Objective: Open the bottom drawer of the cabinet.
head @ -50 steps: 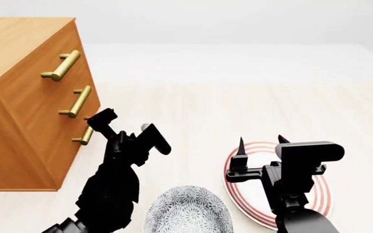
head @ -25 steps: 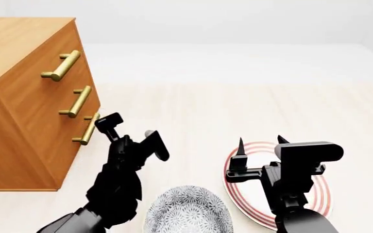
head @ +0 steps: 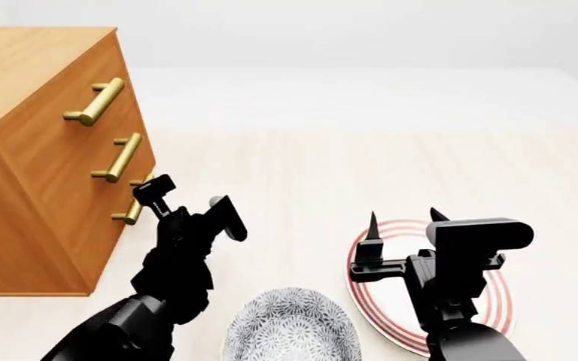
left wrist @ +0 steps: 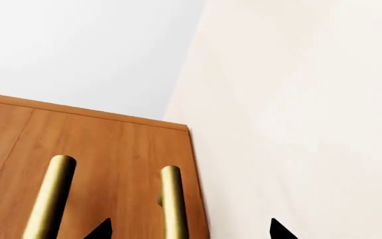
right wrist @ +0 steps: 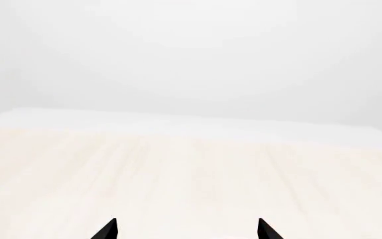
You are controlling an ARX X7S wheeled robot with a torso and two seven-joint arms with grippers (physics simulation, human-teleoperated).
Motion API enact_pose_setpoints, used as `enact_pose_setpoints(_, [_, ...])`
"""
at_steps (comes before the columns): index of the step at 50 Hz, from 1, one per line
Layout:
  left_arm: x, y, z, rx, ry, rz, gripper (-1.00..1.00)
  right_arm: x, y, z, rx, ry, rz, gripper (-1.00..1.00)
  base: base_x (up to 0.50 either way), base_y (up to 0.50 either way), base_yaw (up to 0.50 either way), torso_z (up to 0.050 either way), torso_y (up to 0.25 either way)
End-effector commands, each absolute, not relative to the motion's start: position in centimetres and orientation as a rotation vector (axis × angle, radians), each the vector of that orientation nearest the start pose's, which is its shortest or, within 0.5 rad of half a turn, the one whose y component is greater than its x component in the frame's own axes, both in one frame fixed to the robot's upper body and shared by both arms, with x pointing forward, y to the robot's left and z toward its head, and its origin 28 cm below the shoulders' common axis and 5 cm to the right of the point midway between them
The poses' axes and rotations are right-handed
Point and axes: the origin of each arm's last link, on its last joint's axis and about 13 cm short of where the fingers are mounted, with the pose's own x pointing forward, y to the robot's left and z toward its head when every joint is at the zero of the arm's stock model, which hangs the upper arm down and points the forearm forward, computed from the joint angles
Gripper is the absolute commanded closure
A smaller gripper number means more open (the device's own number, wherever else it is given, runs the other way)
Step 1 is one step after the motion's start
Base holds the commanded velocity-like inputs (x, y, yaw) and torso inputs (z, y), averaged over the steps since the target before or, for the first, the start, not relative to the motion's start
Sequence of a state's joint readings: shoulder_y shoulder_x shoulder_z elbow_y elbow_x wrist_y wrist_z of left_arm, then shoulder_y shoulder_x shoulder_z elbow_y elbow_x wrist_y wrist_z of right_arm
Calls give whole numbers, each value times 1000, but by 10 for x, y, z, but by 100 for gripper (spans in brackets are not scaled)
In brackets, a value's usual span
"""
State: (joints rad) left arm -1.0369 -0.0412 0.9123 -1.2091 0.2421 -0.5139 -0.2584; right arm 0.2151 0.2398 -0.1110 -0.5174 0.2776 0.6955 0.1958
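Observation:
The orange-brown cabinet (head: 38, 75) stands at the left with three brass bar handles. The bottom drawer (head: 93, 241) is closed, and its handle (head: 132, 207) is the lowest one. My left gripper (head: 190, 201) is open right by that handle, with one finger (head: 153, 188) at the bar. In the left wrist view the bottom handle (left wrist: 171, 199) lies between the open tips of the left gripper (left wrist: 189, 231), and the jaws are not closed on it. My right gripper (head: 406, 222) is open and empty over the plate; it is also open in the right wrist view (right wrist: 186, 231).
A white plate with red rings (head: 500, 304) lies under the right gripper. A grey patterned bowl (head: 289, 335) sits at the front between the arms. The middle handle (left wrist: 48, 199) shows beside the bottom one. Pale floor (head: 369, 150) stretches ahead.
My left gripper has shifted left, closer to the bottom handle, and its arm has swung lower left. The drawer has not moved. The right arm is still.

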Motion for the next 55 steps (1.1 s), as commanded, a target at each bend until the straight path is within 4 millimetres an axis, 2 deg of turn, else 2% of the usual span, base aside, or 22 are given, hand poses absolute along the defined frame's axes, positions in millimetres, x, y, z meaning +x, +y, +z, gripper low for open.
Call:
enact_pose_setpoints(1, [379,235,74,1215,501,171,-100,229,-108,122,-48,-6,47,-100,0,0,0,0,0])
enact_pose_setpoints(39, [369,264,72,1165,650,312,-100,229,-107,119,-39,-4,51,-100,0,0,0,0,0])
enact_pose_setpoints(55, [371,267,77,1140,645,336,-100,229,-106,120,-38,-9,58,-100,0,0,0,0,0])
